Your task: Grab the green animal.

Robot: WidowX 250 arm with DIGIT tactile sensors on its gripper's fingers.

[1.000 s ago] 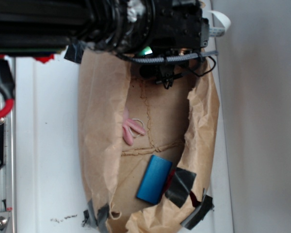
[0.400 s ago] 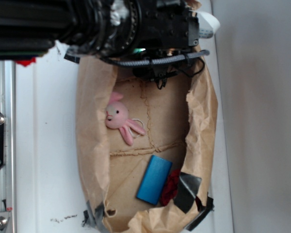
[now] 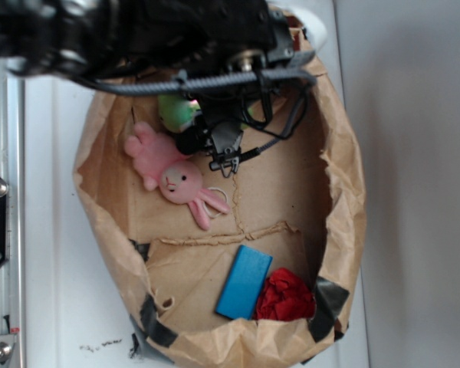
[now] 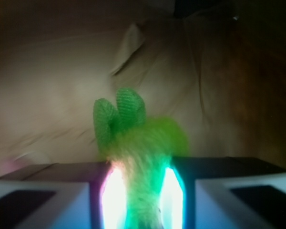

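Note:
The green animal point(image 4: 140, 143) fills the middle of the wrist view, its fuzzy yellow-green body pinched between my two glowing fingers and two knitted green lobes sticking up past them. My gripper point(image 4: 141, 191) is shut on it. In the exterior view the green animal point(image 3: 176, 113) shows as a light green lump under the black arm, at the upper left inside the paper bag point(image 3: 345, 176), with my gripper point(image 3: 193, 126) right beside it. Most of the toy is hidden there by the arm.
A pink plush bunny point(image 3: 172, 178) lies just below the gripper. A blue block point(image 3: 243, 283) and a red wrinkly cloth lump point(image 3: 286, 296) rest at the bag's lower end. Crumpled bag walls ring everything; black tape point(image 3: 328, 300) patches the lower corners.
The arm has risen and the bag has spread wider, uncovering the whole pink bunny and the red lump. The green animal now shows under the arm.

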